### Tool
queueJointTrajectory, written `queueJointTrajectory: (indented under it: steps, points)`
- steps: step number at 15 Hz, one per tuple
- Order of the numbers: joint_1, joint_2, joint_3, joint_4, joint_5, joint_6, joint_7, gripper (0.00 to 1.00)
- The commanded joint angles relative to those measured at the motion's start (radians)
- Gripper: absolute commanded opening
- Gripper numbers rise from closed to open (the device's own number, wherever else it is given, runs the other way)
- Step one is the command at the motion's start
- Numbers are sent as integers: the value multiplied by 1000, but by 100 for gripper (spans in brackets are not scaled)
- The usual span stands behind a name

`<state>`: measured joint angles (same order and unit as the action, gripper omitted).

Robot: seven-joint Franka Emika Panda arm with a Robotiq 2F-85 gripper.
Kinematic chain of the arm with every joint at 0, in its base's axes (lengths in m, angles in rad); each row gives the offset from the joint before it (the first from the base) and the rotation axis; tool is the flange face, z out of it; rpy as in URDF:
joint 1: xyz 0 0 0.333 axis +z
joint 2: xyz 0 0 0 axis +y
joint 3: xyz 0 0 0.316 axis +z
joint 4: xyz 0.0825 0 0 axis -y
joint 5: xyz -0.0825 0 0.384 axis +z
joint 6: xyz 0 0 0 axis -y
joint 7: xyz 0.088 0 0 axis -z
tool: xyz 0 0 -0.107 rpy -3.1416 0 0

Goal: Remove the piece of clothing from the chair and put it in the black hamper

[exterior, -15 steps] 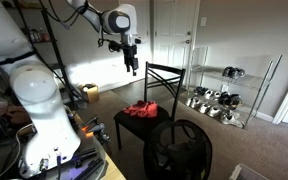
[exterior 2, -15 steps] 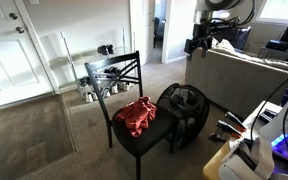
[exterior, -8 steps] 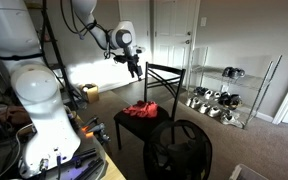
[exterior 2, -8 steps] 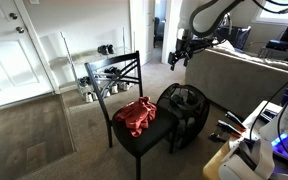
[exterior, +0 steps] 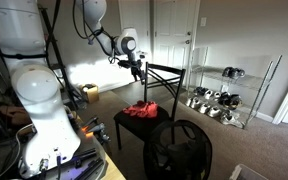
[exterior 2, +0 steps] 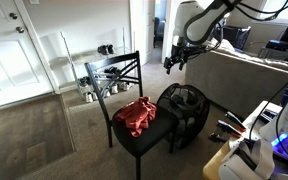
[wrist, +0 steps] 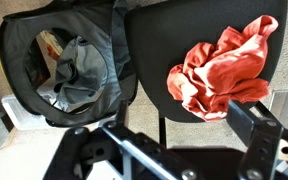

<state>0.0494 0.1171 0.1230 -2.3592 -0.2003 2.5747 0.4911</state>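
A crumpled red piece of clothing [exterior: 140,108] lies on the seat of a black chair [exterior: 134,124]. It also shows in the other exterior view [exterior 2: 136,116] and in the wrist view [wrist: 222,66]. The black hamper [exterior: 179,148] stands beside the chair, round, open-topped, with grey clothes inside [wrist: 76,72]. It also shows in an exterior view [exterior 2: 183,104]. My gripper [exterior: 137,71] hangs in the air above the chair, apart from the clothing. It is open and empty; it also shows in an exterior view [exterior 2: 171,63] and in the wrist view [wrist: 169,140].
A wire rack with shoes [exterior: 222,92] stands by the wall behind the chair. A grey couch [exterior 2: 246,80] is behind the hamper. White doors [exterior 2: 24,50] line the wall. A cluttered table [exterior: 54,150] is at the robot's base.
My gripper has moved a little down and across, staying in the air near the chair. The clothing has not moved.
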Motion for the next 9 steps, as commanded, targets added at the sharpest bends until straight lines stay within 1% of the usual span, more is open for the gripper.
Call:
queueJointTrajectory:
  steps: [1, 4, 6, 9]
  points:
    - [32, -1, -31, 0, 9, -1, -7, 100]
    - [42, 8, -34, 4, -2, 3, 12, 100]
    - [81, 60, -27, 26, -26, 26, 59, 100]
    - [164, 190, -21, 135, -47, 31, 105, 100]
